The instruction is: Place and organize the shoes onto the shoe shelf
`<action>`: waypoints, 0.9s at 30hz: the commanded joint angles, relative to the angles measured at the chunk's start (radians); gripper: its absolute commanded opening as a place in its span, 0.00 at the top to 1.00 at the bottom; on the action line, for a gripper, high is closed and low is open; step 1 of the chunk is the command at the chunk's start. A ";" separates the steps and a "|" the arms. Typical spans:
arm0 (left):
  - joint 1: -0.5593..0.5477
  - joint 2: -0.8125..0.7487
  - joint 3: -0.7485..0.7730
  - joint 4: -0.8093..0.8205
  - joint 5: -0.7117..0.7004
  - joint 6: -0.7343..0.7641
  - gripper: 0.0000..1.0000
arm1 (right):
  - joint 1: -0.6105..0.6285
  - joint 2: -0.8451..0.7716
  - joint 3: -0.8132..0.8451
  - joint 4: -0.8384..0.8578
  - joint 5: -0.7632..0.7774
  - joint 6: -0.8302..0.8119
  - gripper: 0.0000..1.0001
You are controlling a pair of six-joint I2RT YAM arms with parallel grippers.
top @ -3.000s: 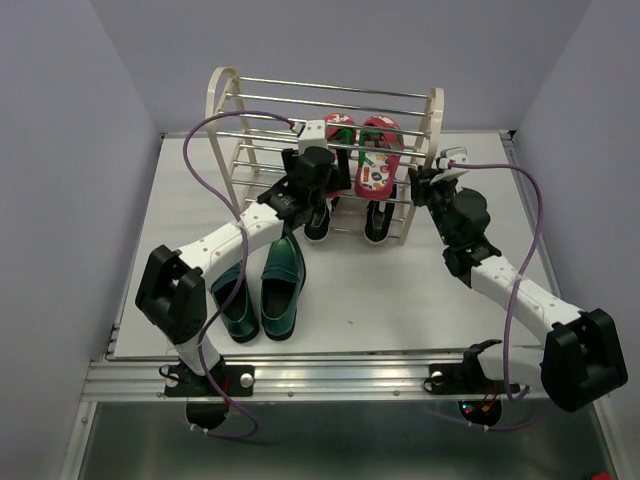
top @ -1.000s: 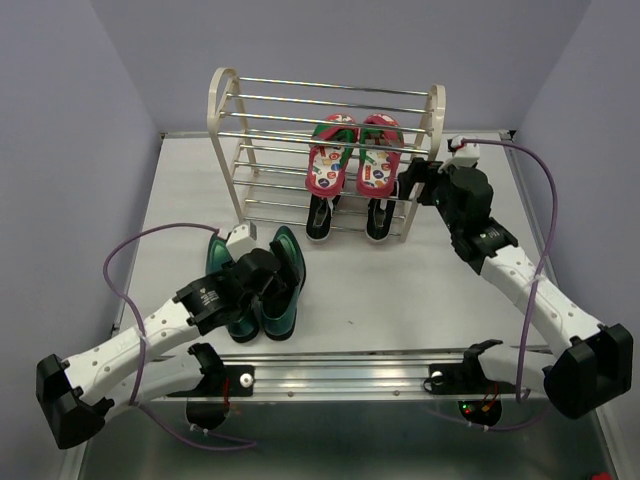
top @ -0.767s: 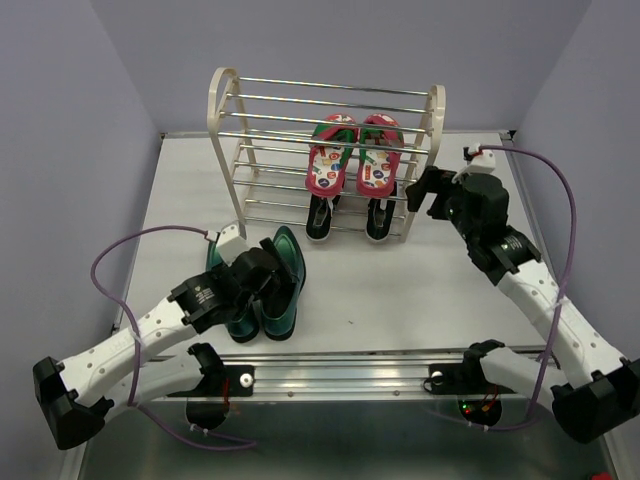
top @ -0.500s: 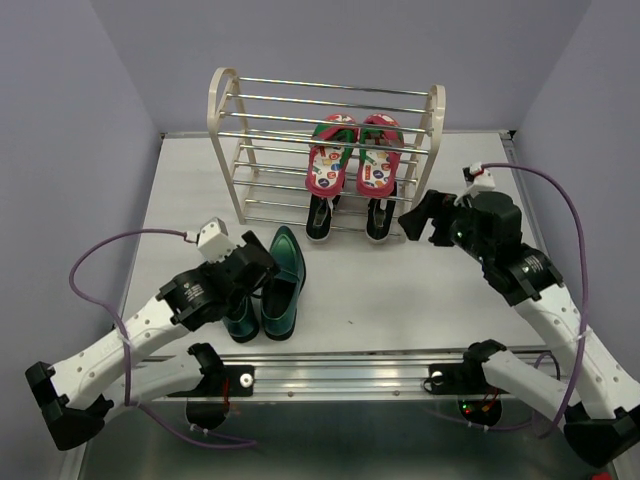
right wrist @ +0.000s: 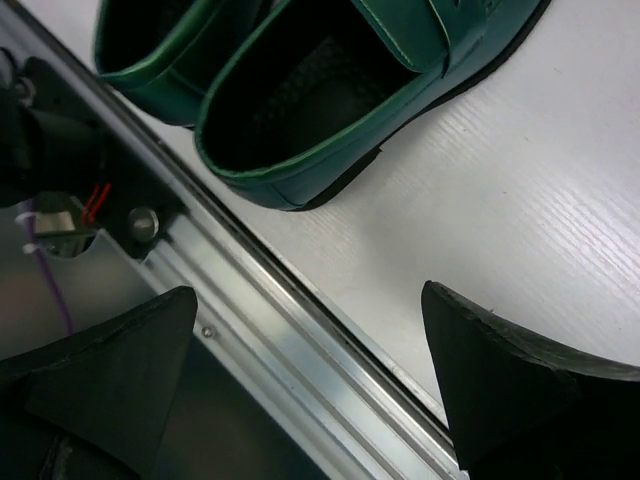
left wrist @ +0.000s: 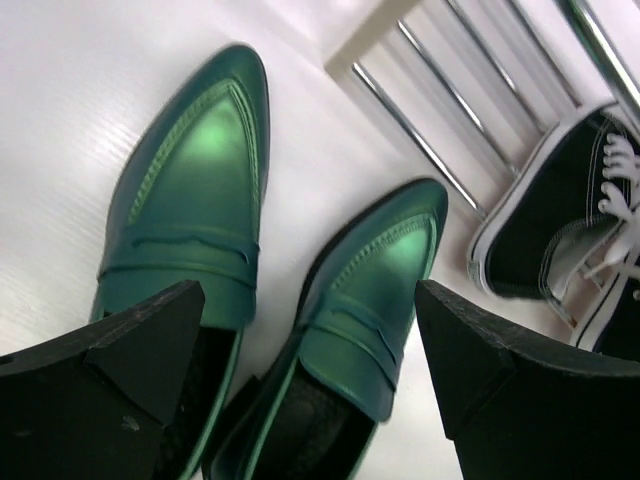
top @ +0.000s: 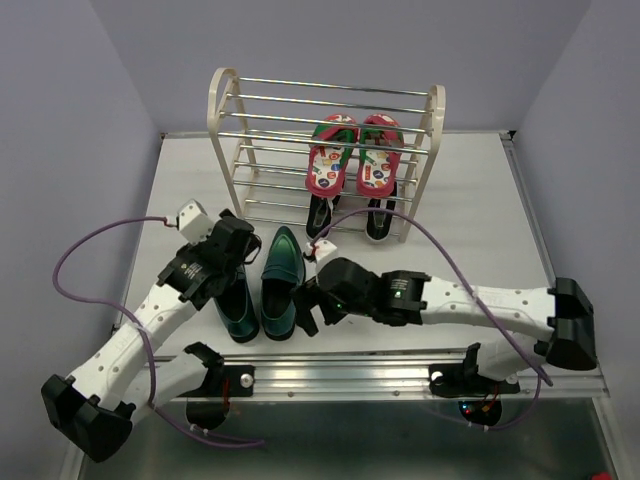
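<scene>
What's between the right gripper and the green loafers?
Only bare white table separates the right gripper from the green loafers, shown in the right wrist view.

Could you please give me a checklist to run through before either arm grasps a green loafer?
1. Left gripper open: ok.
2. Right gripper open: ok.
3. Green loafers upright, side by side on the table: ok.
4. Left gripper centred on one loafer: cannot tell.
5. Shoe shelf rods left of the black sneakers bare: ok.
6. Clearance between the two grippers: ok.
</scene>
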 commanded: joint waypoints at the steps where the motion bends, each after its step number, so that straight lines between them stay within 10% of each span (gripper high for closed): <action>1: 0.177 -0.075 -0.060 0.157 0.049 0.204 0.01 | 0.045 0.095 0.092 0.042 0.234 0.065 0.00; 27: 0.315 -0.140 -0.120 0.245 0.150 0.267 0.01 | 0.152 0.508 0.250 0.206 0.414 0.260 0.00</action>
